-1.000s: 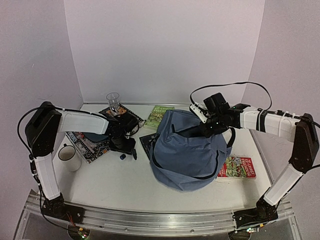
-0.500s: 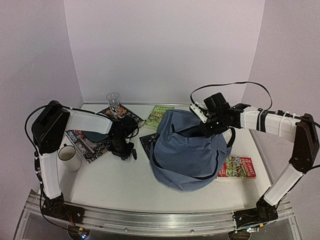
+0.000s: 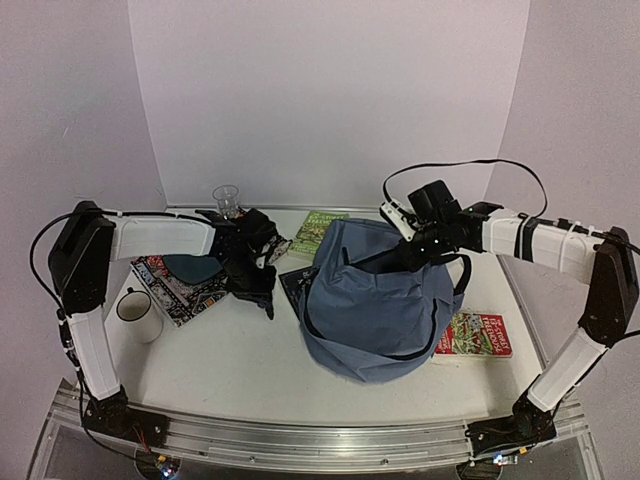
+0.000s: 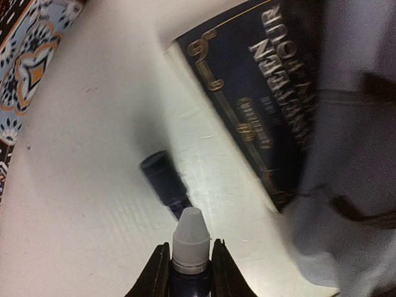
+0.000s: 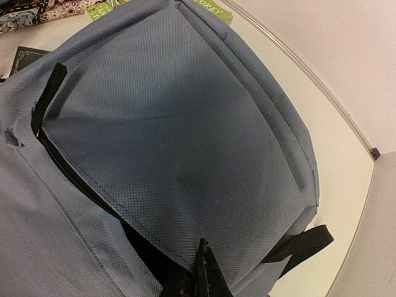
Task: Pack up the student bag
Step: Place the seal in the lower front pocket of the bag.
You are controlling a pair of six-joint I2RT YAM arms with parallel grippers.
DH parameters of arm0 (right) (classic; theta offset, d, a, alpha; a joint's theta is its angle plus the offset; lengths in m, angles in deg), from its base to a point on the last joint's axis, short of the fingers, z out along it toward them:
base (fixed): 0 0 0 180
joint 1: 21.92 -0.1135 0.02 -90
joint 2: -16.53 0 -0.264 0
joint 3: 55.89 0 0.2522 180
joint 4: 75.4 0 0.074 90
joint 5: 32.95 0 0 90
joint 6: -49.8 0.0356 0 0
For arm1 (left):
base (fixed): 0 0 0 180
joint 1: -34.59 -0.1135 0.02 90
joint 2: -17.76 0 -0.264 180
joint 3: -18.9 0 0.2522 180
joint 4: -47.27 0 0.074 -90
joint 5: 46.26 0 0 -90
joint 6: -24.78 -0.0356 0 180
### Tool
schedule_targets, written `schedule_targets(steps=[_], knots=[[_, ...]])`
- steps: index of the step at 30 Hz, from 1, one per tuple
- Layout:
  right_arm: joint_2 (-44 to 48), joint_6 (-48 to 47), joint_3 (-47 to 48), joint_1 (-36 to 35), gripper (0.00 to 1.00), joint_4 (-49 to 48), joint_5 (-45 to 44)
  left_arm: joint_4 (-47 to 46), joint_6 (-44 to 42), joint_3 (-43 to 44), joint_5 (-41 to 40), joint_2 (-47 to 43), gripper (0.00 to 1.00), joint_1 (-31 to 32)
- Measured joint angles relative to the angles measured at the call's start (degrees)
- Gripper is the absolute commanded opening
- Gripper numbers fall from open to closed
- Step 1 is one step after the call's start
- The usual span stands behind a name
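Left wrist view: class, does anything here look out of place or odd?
Yes. The small bottle gripped by the left gripper shows a bare white nozzle, while a dark cap-like piece lies loose on the table just beyond it, so it seems uncapped.

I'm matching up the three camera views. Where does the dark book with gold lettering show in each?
Top external: the dark book pokes out from the left side of the student bag, mid-table.
Left wrist: upper right, its right part under the bag.
Right wrist: only a corner, at the left edge near the top.
Shared landmark: the bag's grey-blue fabric beside it.
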Motion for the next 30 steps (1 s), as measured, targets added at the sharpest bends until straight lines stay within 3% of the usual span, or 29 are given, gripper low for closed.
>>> schedule_targets(steps=[8,17,30], knots=[[-0.01,4.15,1.44,0.02,0.0,1.74,2.92,-10.48,7.54,4.81,9.81,-3.15,0.15,4.47],[-0.01,8.95,2.83,0.02,0.0,2.55,6.57,-27.62,18.95,6.8,17.82,3.04,0.16,8.88],[0.0,13.51,3.0,0.07,0.0,2.81,10.4,-44.4,33.42,10.16,17.45,13.8,0.17,9.23]])
